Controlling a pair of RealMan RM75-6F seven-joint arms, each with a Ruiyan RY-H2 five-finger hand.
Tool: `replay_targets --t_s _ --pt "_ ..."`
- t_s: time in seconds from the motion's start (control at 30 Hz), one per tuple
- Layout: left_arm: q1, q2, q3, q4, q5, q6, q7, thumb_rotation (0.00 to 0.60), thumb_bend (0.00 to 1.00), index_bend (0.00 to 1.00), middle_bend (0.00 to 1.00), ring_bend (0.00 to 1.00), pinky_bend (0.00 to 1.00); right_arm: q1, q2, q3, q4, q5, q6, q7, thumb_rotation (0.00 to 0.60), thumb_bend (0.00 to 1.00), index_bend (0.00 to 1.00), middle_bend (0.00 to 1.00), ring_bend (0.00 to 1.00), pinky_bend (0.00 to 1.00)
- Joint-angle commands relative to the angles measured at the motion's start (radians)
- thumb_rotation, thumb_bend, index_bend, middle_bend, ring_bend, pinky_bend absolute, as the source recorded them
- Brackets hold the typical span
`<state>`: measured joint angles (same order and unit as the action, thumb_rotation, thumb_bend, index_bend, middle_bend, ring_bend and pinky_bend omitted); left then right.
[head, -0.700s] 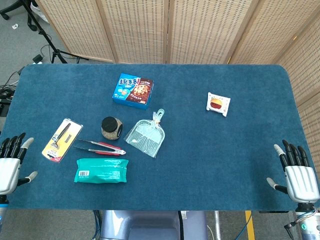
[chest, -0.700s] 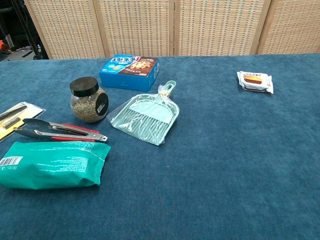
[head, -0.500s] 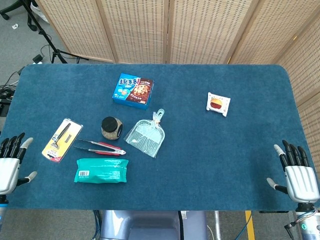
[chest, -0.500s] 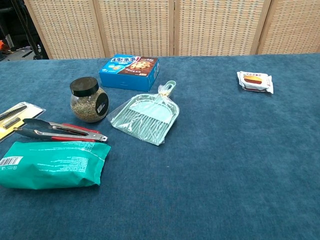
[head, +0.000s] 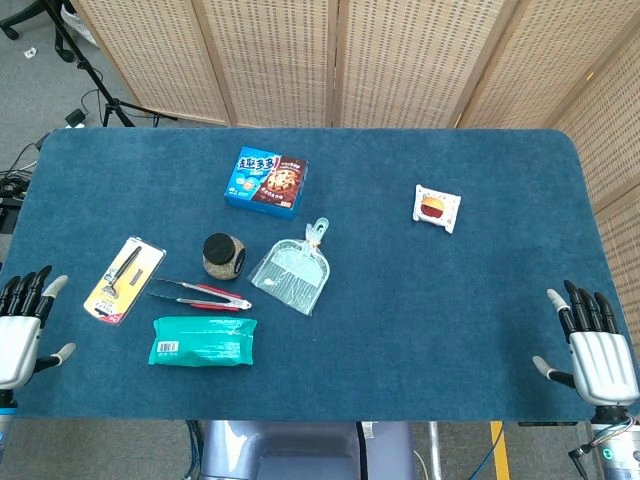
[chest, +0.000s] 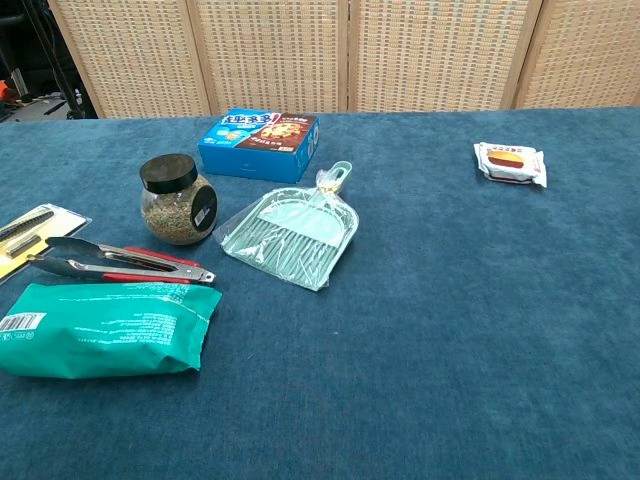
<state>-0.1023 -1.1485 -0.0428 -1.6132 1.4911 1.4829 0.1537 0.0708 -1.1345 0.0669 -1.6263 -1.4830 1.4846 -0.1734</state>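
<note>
Here, left robot hand (head: 20, 335): spread, empty, near the yellow tool card (head: 124, 278).
Right robot hand (head: 597, 352): spread, empty, far from the snack packet (head: 437, 207).

left hand (head: 18, 335): fingers apart, holding nothing | right hand (head: 597, 355): same

Nothing differs from the earlier pictures: the left hand (head: 18, 330), fingers spread and holding nothing at the table's near left edge, sits in the same place in the head view as it did before, with no shift visible.
</note>
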Motion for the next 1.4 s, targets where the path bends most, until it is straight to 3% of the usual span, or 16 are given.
replay_targets --t_s 0.03,0.47,0.53,0.6,0.73,0.83,1.0,1.17,1.4 --pt "-0.001 0.001 0.000 0.001 0.000 -0.002 -0.002 0.600 0.04 0.00 0.00 0.00 0.00 0.002 0.000 0.002 -0.004 0.007 -0.006 -0.007 0.600 0.20 0.09 0.00 0.00 0.00" --pt "-0.010 -0.012 -0.004 0.008 0.042 0.021 -0.026 0.600 0.06 0.00 0.00 0.00 0.02 0.013 -0.001 0.006 -0.002 0.031 -0.037 -0.002 0.600 0.19 0.09 0.00 0.00 0.00" --pt "-0.014 -0.020 -0.007 0.020 0.056 0.029 -0.038 0.600 0.08 0.00 0.06 0.07 0.10 0.016 -0.001 0.006 -0.004 0.035 -0.043 -0.004 0.600 0.19 0.09 0.00 0.00 0.00" --pt "-0.027 -0.031 -0.010 0.041 0.081 0.033 -0.042 0.600 0.12 0.00 0.18 0.22 0.23 0.018 0.000 0.005 -0.006 0.036 -0.049 -0.004 0.600 0.20 0.09 0.00 0.00 0.00" --pt "-0.057 -0.029 -0.013 0.037 0.101 0.003 -0.044 0.600 0.20 0.00 0.38 0.42 0.36 0.020 0.003 0.003 -0.008 0.030 -0.050 0.001 0.600 0.20 0.09 0.00 0.00 0.00" --pt "-0.100 -0.009 -0.011 0.000 0.116 -0.061 -0.038 0.600 0.33 0.00 0.54 0.58 0.44 0.017 0.004 -0.001 -0.008 0.017 -0.041 0.010 0.600 0.20 0.09 0.00 0.00 0.00" --pt "-0.176 0.040 0.002 -0.090 0.141 -0.192 0.014 0.600 0.56 0.00 0.65 0.68 0.52 0.017 0.006 -0.005 -0.007 0.006 -0.040 0.021 0.600 0.21 0.09 0.00 0.00 0.00" --pt "-0.248 0.094 -0.020 -0.211 0.108 -0.307 0.052 0.600 0.62 0.00 0.71 0.78 0.61 0.022 0.004 -0.013 -0.009 -0.011 -0.045 0.022 0.600 0.21 0.09 0.00 0.00 0.00" --pt "-0.373 0.261 -0.037 -0.408 -0.012 -0.567 -0.081 0.600 0.62 0.00 0.74 0.86 0.72 0.024 0.000 -0.016 -0.004 -0.022 -0.041 0.025 0.600 0.21 0.09 0.00 0.00 0.00"
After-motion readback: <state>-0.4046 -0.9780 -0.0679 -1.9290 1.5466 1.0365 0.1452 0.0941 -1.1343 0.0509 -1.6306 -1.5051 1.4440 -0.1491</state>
